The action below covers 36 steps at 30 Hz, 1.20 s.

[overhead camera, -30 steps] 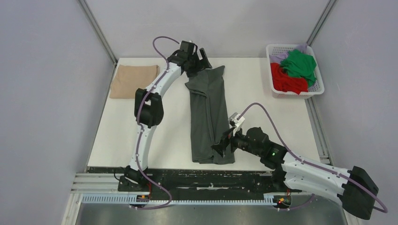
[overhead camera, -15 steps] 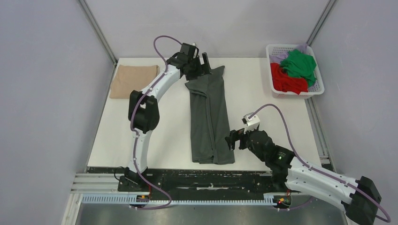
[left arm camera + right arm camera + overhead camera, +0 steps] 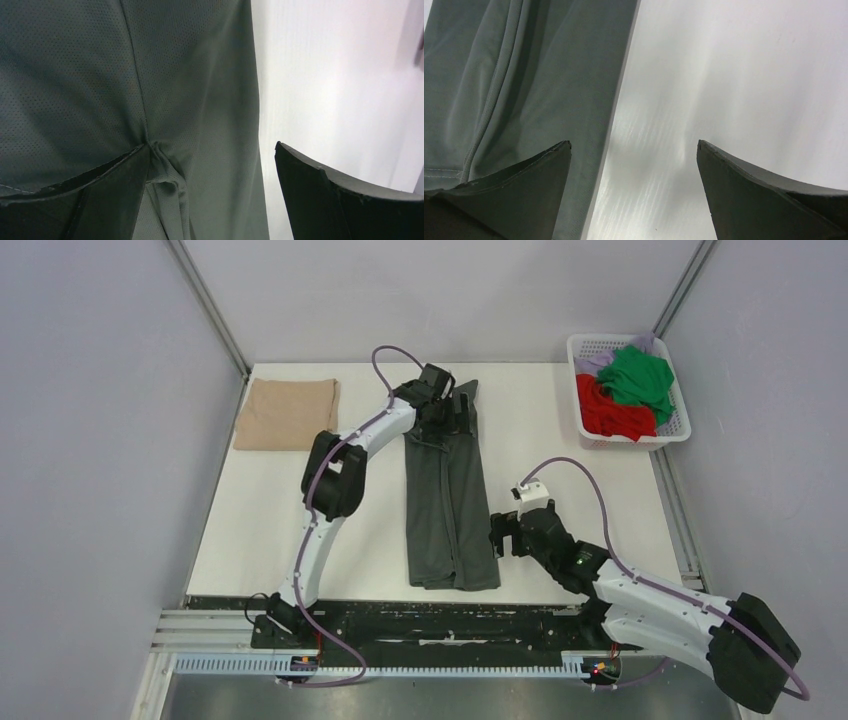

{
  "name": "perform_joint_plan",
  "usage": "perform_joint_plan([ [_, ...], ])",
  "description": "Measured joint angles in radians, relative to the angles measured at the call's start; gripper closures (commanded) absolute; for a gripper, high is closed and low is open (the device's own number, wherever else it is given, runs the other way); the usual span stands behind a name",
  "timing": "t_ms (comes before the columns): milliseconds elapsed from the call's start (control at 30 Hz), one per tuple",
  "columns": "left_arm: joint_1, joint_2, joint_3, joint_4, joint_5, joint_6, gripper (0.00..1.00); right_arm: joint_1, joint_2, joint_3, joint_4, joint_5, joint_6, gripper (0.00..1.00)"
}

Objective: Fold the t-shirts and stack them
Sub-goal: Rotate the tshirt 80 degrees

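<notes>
The dark grey t-shirt (image 3: 447, 505) is lying in the middle of the white counter (image 3: 560, 460). It is folded into a long strip and is stretching from the far side to the near edge.

The left end effector (image 3: 455, 412) is hanging over the far end of this shirt. Its two fingers are standing wide apart and are holding nothing. In the left wrist view, one finger is sitting over the grey cloth, next to a small pucker at a seam. The other finger is sitting over the bare counter. I cannot tell if the fingers are touching the cloth.

The right end effector (image 3: 500, 536) is waiting just beside the right edge of the shirt, near its close end. Its fingers are wide apart too, and it is holding nothing. In the right wrist view, the edge of the shirt is running between the two fingers.

The beige t-shirt (image 3: 288, 412) is lying folded at the far left corner of the counter.

The white basket (image 3: 585, 345) is sitting at the far right corner. The green t-shirt (image 3: 637, 375), the red t-shirt (image 3: 610, 412) and the lilac t-shirt (image 3: 595, 362) are lying bunched up inside it.
</notes>
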Motion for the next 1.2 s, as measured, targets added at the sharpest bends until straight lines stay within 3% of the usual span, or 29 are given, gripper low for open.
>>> perform_joint_plan([
  [133, -0.007, -0.005, -0.048, 0.024, -0.003, 0.009, 0.00, -0.022, 0.032, -0.002, 0.019, -0.032, 0.000, 0.02],
  [533, -0.029, -0.217, -0.324, 0.041, -0.109, 0.011, 0.00, -0.051, 0.036, -0.021, 0.054, -0.068, -0.012, 0.02],
  [767, -0.032, -0.309, -0.352, 0.017, -0.205, 0.013, 0.00, -0.056, 0.040, -0.021, 0.068, -0.082, -0.037, 0.02],
  [967, -0.028, -0.288, -0.277, -0.076, -0.327, 0.012, 0.00, -0.056, 0.039, -0.021, 0.070, -0.082, -0.048, 0.02],
  [1200, -0.020, -0.203, -0.224, -0.134, -0.380, 0.005, 0.23, -0.062, 0.037, -0.021, 0.071, -0.082, -0.051, 0.02],
])
